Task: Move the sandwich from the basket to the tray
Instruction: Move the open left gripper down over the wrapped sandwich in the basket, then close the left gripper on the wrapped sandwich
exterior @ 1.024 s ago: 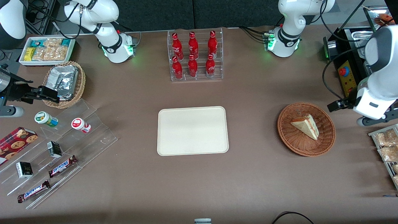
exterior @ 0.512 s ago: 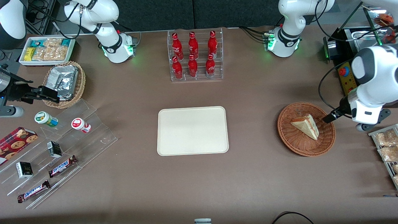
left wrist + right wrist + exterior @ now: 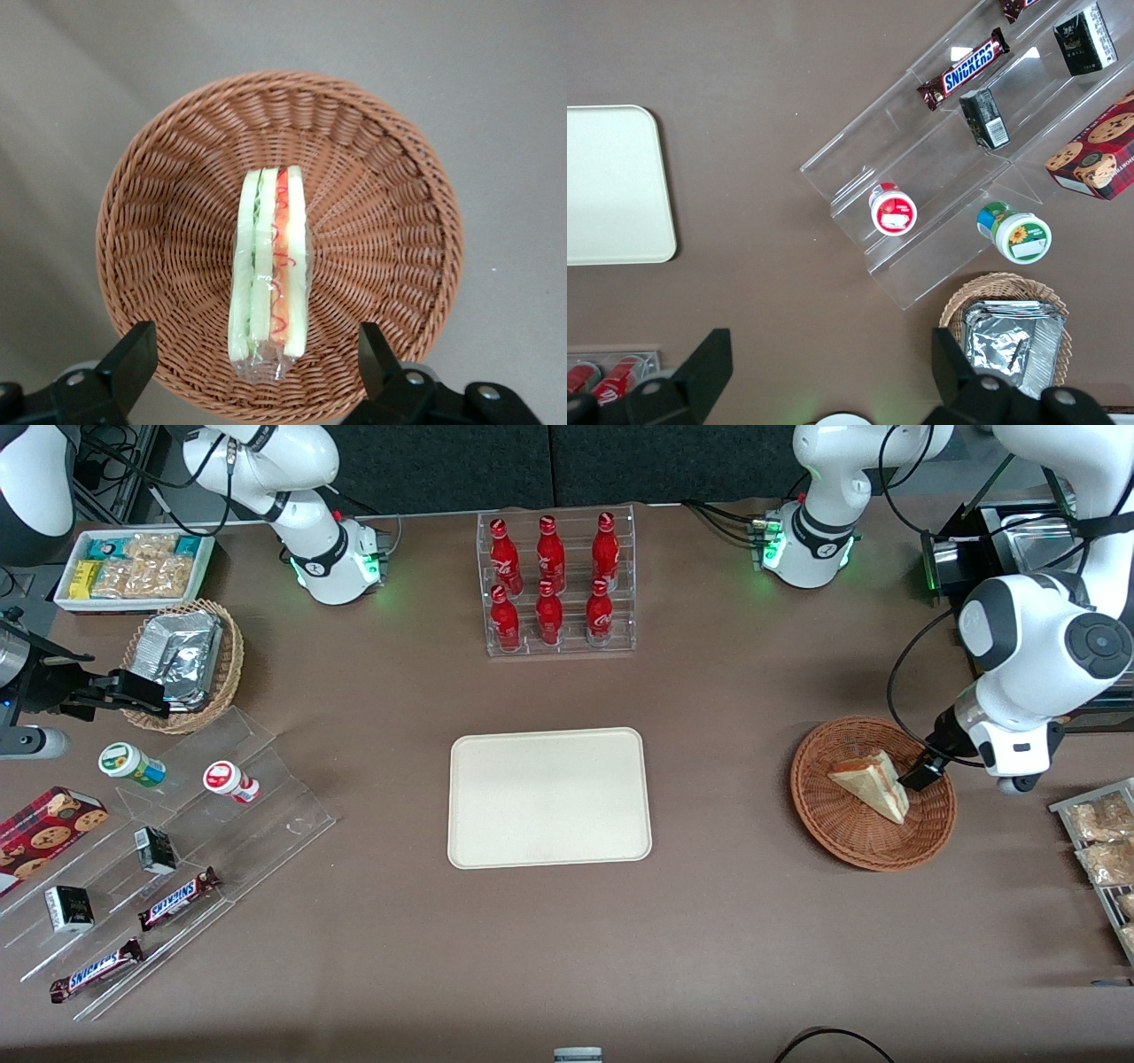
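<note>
The sandwich [image 3: 873, 784], a pale triangular wedge, lies in the round reddish-brown wicker basket [image 3: 819, 819] toward the working arm's end of the table. In the left wrist view the sandwich [image 3: 270, 274] shows its green, red and orange layers in clear wrap, lying in the basket [image 3: 151, 204]. My left gripper [image 3: 917, 775] hangs over the basket's rim beside the sandwich, apart from it. It is open and holds nothing [image 3: 255, 367], its black fingers [image 3: 133, 359] spread wider than the sandwich. The cream tray [image 3: 549, 797] lies bare at the table's middle.
A clear rack of red bottles [image 3: 556, 584] stands farther from the front camera than the tray. A rack of snack packets [image 3: 1103, 841] and a black control box [image 3: 988, 638] flank the basket. A clear stepped stand with snacks [image 3: 168, 841] lies toward the parked arm's end.
The left arm has swung in from beside the basket. Its gripper now hangs over the basket's rim next to the sandwich. The sandwich and the basket have not moved.
</note>
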`<state>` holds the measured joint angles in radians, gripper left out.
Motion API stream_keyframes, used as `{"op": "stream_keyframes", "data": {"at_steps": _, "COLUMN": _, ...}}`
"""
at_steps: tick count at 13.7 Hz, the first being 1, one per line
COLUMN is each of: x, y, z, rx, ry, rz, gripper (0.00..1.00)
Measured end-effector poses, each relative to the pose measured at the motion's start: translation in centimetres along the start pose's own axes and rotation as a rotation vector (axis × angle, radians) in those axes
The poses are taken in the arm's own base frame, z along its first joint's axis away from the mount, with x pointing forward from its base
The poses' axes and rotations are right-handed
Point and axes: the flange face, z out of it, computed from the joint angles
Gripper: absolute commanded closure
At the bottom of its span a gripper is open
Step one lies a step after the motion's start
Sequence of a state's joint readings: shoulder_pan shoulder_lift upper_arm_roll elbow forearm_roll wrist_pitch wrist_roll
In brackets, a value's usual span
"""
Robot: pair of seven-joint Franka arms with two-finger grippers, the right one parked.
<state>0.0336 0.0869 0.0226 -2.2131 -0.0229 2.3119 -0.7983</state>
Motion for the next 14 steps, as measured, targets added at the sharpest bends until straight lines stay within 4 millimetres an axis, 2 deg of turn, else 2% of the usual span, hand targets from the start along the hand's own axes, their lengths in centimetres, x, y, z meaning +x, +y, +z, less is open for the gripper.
{"op": "stream_keyframes", "data": {"at_steps": 7, "x": -0.3, "y": 0.4, "z": 2.9, "rx": -0.032, "ry": 0.031, "rz": -0.057, "gripper": 0.0}}
{"op": "stream_keyframes", "data": {"at_steps": 14, "x": -2.0, "y": 1.3, "z": 6.3, "rx": -0.034, "ry": 0.032, "rz": -0.061, "gripper": 0.0}}
